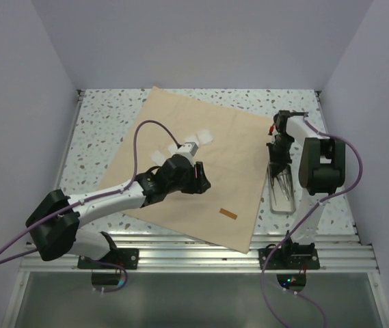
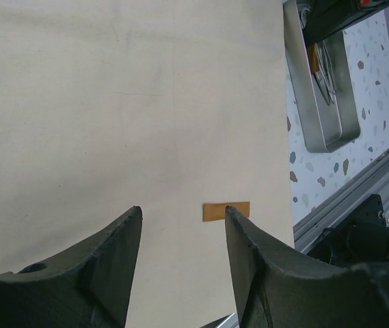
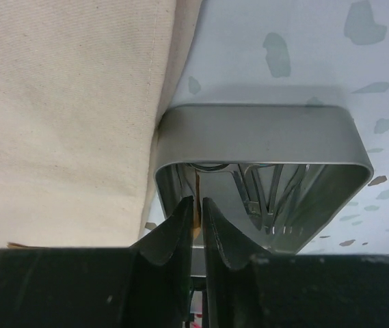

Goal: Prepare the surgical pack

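The surgical pack's tan cloth wrap (image 1: 201,171) lies spread flat as a wide square sheet; it also shows in the left wrist view (image 2: 112,102) and the right wrist view (image 3: 64,102). A small orange strip (image 1: 229,214) lies on it near the front corner (image 2: 225,211). My left gripper (image 1: 201,179) hovers open and empty over the cloth (image 2: 182,215). My right gripper (image 1: 278,160) reaches down into the silver metal tray (image 1: 291,205) and is shut on a second thin orange strip (image 3: 195,222), with the jaws almost touching (image 3: 197,201). Steel instruments (image 3: 269,198) lie in the tray.
Small white gauze squares (image 1: 204,137) lie on the cloth behind the left gripper. The tray (image 3: 262,130) sits against the cloth's right edge on the speckled tabletop (image 1: 105,130). An aluminium rail (image 1: 235,246) runs along the near edge. White walls enclose three sides.
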{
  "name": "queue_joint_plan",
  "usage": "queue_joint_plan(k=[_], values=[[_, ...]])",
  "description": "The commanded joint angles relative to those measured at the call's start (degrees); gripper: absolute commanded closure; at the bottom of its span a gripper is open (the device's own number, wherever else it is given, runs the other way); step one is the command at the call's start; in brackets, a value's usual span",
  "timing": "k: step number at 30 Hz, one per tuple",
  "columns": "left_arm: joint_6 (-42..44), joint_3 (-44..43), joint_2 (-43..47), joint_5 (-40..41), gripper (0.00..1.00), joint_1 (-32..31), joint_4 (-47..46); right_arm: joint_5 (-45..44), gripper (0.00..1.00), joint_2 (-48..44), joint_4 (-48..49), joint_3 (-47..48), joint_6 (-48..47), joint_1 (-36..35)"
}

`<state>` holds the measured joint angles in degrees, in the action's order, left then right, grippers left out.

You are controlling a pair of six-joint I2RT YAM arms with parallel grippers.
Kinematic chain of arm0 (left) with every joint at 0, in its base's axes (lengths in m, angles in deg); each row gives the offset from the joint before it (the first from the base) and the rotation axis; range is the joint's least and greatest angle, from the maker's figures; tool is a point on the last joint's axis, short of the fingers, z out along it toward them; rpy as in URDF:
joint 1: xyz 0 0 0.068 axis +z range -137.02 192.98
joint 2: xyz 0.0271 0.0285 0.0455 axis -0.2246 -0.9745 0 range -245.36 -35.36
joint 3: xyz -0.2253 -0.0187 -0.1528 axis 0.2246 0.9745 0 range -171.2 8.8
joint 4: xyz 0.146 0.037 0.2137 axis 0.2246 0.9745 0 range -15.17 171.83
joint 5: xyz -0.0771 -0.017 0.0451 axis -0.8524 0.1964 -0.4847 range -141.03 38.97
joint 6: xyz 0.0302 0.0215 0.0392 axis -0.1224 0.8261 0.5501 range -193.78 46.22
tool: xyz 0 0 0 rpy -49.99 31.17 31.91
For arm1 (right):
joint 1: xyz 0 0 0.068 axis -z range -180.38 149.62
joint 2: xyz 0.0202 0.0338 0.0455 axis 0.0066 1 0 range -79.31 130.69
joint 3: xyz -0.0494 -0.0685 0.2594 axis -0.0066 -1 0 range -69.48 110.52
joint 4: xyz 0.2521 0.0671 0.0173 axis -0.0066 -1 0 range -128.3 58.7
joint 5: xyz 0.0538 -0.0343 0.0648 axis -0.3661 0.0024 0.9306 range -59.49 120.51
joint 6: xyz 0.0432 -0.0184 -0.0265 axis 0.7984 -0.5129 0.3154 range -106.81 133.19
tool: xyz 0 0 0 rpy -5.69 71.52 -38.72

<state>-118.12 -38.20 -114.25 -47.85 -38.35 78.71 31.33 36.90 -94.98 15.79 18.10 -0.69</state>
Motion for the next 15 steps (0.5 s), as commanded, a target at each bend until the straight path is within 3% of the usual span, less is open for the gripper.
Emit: queue_joint_plan(k=[1, 3, 4, 11, 15], values=[[0.6, 0.7, 0.2, -0.7, 0.44, 0.7, -2.7, -0.6, 0.85, 0.1, -1.8, 1.2, -0.3, 0.1], [0.5, 1.0, 0.2, -1.1, 0.45, 0.7, -2.9, -2.7, 0.79, -0.1, -1.8, 1.2, -0.1, 0.1], [0.4, 1.0, 0.2, -1.2, 0.45, 0.8, -3.0, -4.5, 0.70, -0.2, -2.0, 1.2, 0.3, 0.1], [0.3, 1.6, 1.2, -0.1, 0.45, 0.9, -2.1, -13.2, 0.59, -8.2, -3.4, 1.7, 3.3, -0.5], [-1.5, 1.6, 1.1, -0.5, 0.42, 0.8, -1.1, -10.3, 0.54, -16.8, -2.0, -0.4, 5.0, -7.7]])
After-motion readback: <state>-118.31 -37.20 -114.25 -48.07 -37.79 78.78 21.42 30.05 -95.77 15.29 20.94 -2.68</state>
